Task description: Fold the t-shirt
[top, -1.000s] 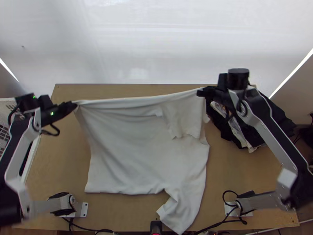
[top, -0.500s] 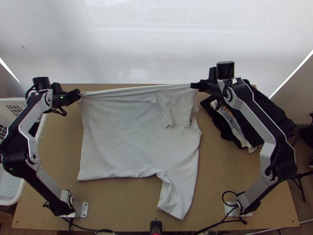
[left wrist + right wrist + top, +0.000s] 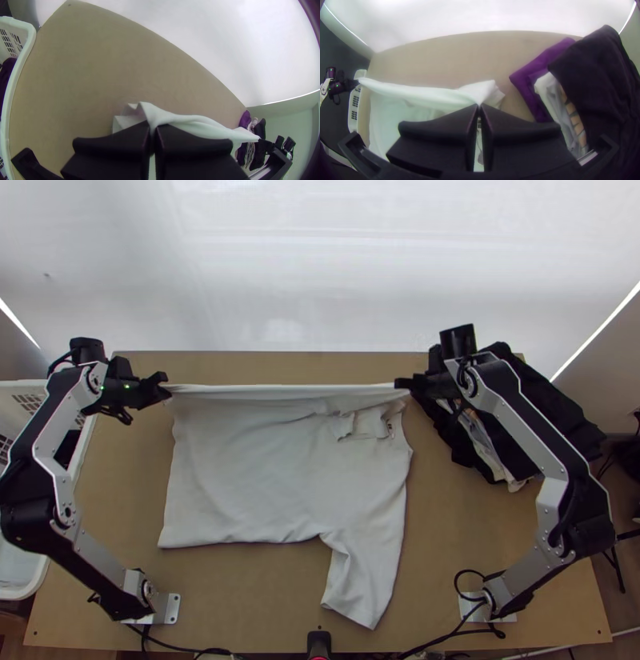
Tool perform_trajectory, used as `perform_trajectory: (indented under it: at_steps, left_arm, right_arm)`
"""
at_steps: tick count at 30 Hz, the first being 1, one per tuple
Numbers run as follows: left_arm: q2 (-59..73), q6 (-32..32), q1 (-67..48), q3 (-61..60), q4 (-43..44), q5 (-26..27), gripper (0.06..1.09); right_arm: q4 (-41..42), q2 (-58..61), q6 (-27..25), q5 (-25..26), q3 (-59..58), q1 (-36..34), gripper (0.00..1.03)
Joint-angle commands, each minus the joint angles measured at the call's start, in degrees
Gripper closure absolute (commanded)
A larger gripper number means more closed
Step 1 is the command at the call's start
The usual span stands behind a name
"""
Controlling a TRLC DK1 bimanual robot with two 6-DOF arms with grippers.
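Observation:
In the top view my left gripper [image 3: 164, 390] is at the upper left corner of the white t-shirt [image 3: 272, 476], and my right gripper [image 3: 402, 383] is at its upper right, by the neck and sleeve end. The far edge is stretched straight between them; the body lies spread on the table with one sleeve toward the near edge. The left wrist view has the left gripper [image 3: 152, 128] shut on a pinch of the shirt [image 3: 196, 125]. Likewise the right gripper [image 3: 479, 108] pinches the shirt [image 3: 420, 95] in the right wrist view.
A pile of dark and light clothes [image 3: 572, 420] lies at the table's far right. At the far left stands a white basket [image 3: 30, 590] with openings in its wall. Bare wooden table [image 3: 232, 596] surrounds the shirt.
The shirt first moved away from the table's near edge with both grippers. Since then its held edge has come back slightly nearer and lower, while the near hem stayed put.

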Motion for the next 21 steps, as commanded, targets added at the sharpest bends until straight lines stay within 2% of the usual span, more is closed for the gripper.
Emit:
perform_trajectory:
  at_steps: [1,14,21]
  left_arm:
    - [-5.37,3.7,-0.04,-5.31,-4.11,2.24,1.05]
    - [-9.15,6.16,-2.15,-12.7,-5.69,2.5,1.05]
    - [-9.23,4.05,-0.39,-9.0,-3.49,2.5,1.05]
  right_arm:
    - [-1.69,-4.62,0.0,-0.65,-6.82,0.82,1.0]
    - [-1.87,-7.61,0.88,-0.92,-12.71,3.89,1.0]
    - [1.82,-8.66,1.41,-0.83,-9.28,3.98,1.0]
